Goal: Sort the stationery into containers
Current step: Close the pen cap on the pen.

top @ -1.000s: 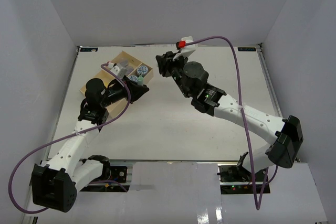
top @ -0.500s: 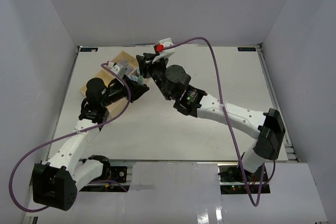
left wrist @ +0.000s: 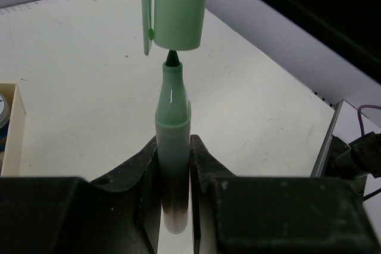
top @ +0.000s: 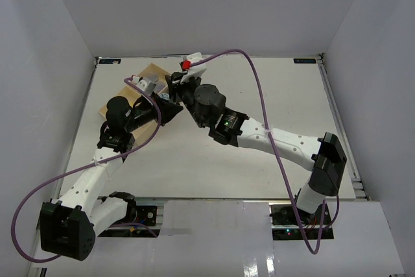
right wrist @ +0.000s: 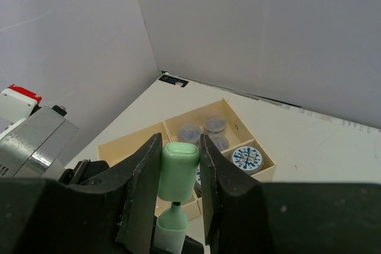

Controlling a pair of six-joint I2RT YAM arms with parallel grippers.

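Fingers of the left gripper point(left wrist: 172, 142) are clenched on a pale green plastic marker barrel point(left wrist: 172, 111), pinching it low down so that most of its length sticks out past the black pads, dark nib point(left wrist: 172, 57) bare. From where I stand, the right gripper point(right wrist: 178, 147) comes at it from the other end, its two black fingers point(right wrist: 140, 182) squeezed onto a matching pale green cap point(right wrist: 177, 171) with a flat clip along one side. Cap and barrel are lined up nose to nose: the nib sits right at the cap's open mouth, and the cap is not seated, with a gap showing between its rim and the barrel's shoulder. Whether the nib has just entered the mouth or stops at the edge I can't say.

Both grippers meet in the air at the right end of the shallow pale-wood divided tray point(top: 149, 71), which lies toward the far left of the white table point(top: 272, 95). Seen from the right wrist, one small compartment of the tray holds three grey round rolls point(right wrist: 214, 122), and the neighbouring one holds a blue-and-white patterned roll point(right wrist: 246, 157); a second patterned roll point(right wrist: 198, 178) peeks out just behind the cap.
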